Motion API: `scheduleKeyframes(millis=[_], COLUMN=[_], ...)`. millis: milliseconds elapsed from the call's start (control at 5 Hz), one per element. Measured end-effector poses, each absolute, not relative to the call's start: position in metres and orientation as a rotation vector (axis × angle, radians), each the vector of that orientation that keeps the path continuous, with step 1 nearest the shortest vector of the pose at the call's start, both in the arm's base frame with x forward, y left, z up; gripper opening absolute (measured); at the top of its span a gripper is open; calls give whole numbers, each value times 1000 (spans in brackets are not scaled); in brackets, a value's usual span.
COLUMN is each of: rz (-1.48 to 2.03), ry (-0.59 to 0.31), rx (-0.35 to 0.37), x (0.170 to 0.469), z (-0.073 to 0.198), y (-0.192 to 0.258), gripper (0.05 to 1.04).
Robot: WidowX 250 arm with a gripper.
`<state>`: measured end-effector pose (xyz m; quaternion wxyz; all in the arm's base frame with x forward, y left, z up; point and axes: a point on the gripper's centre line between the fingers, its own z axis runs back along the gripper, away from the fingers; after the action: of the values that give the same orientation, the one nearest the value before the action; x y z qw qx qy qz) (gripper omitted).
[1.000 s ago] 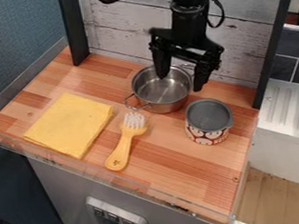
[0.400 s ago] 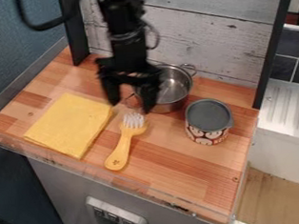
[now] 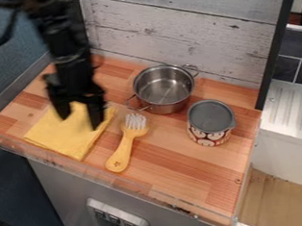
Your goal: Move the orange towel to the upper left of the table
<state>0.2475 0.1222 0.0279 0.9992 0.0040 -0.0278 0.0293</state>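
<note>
My gripper point(image 3: 80, 123) hangs over the upper right part of the folded yellow-orange towel point(image 3: 60, 137), its two fingers apart and nothing held between them. The towel lies flat on the left side of the wooden table point(image 3: 176, 159), and the gripper covers part of its upper edge. Whether the fingertips touch the cloth I cannot tell.
A yellow-handled brush point(image 3: 122, 149) lies just right of the towel. Behind it stands a metal pot point(image 3: 165, 91) with two handles, and to the right is an open can point(image 3: 210, 123). A low transparent rim point(image 3: 87, 174) runs along the front edge.
From above the pot, my gripper has moved left and toward the front, past the brush head, to over the towel. The towel, brush, pot and can have stayed put.
</note>
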Motion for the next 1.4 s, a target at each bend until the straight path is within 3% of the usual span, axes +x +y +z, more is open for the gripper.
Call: scheduleKeyframes(millis=[200, 600, 800, 1400], rz=[64, 88, 85, 182], ry=[-119, -56, -41, -123], rx=[22, 90, 88, 40], x=[247, 250, 265, 336], z=[25, -3, -5, 0], y=[136, 144, 143, 143], gripper=[1000, 1000, 1000, 999])
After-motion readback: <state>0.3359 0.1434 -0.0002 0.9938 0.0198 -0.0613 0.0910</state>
